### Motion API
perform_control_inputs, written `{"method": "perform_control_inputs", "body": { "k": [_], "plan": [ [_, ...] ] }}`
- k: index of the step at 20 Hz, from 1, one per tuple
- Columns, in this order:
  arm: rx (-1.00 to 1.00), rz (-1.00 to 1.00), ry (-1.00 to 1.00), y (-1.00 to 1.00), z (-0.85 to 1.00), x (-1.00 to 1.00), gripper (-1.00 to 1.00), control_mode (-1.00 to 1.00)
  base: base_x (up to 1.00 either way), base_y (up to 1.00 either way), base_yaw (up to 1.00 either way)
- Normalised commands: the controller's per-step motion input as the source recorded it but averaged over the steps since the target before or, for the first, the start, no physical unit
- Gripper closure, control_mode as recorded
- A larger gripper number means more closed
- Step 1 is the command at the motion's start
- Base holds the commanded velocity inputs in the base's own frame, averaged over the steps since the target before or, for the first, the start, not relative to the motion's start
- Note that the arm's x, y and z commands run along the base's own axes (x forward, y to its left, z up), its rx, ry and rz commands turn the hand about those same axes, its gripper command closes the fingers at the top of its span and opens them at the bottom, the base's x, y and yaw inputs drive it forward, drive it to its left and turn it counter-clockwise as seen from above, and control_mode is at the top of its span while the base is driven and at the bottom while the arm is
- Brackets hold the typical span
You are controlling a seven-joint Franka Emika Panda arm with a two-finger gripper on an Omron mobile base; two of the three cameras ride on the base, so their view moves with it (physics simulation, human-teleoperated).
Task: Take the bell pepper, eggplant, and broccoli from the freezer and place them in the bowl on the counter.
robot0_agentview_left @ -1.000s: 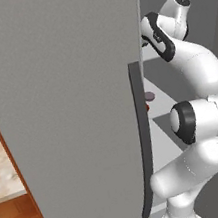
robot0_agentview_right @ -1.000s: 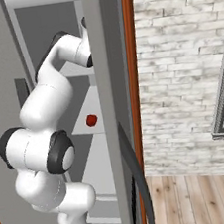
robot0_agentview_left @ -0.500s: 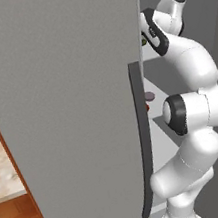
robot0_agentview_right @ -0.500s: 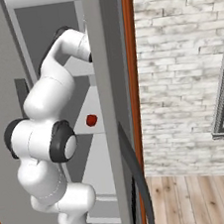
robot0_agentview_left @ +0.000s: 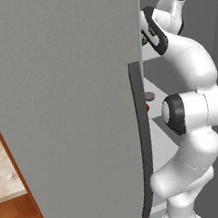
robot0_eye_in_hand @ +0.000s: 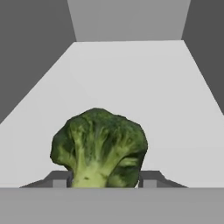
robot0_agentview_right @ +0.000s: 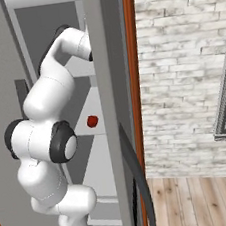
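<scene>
The broccoli (robot0_eye_in_hand: 98,144), a dark green bumpy clump, stands on the pale upper shelf (robot0_eye_in_hand: 131,83) of the freezer (robot0_agentview_left: 71,112). My gripper (robot0_eye_in_hand: 105,181) is open around the broccoli, one fingertip on each side of its stalk. On a lower shelf lie the red bell pepper (robot0_agentview_right: 92,121) and the mauve eggplant (robot0_agentview_left: 150,95), both partly hidden by the door edge. The arm reaches up into the freezer past the open door. A strip of the beige counter (robot0_agentview_left: 0,168) shows at the left. The bowl is out of view.
The freezer's open grey door with its dark curved handle (robot0_agentview_left: 143,140) stands close on the arm's left. The freezer's side wall (robot0_agentview_right: 109,60) and a brick wall (robot0_agentview_right: 179,66) are on the right. Grey inner walls close in on the shelf.
The arm's upper links have pushed slightly higher and deeper into the upper freezer compartment. The elbow has shifted a little. The vegetables on the lower shelf have not moved.
</scene>
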Motion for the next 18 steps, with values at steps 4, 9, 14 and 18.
{"method": "perform_control_inputs", "body": {
  "k": [4,9,14,18],
  "plan": [
    [0.00,0.00,0.00,0.00,0.00,0.00,1.00,-1.00,0.00,0.00,0.00],
    [0.00,0.00,0.00,0.00,0.00,-0.02,1.00,-1.00,0.00,0.00,0.00],
    [0.00,-0.01,-0.03,0.00,0.02,-0.43,1.00,-1.00,0.00,0.00,0.00],
    [0.00,-0.02,-0.03,0.00,0.06,-0.66,1.00,-1.00,0.00,0.00,0.00]
  ]
}}
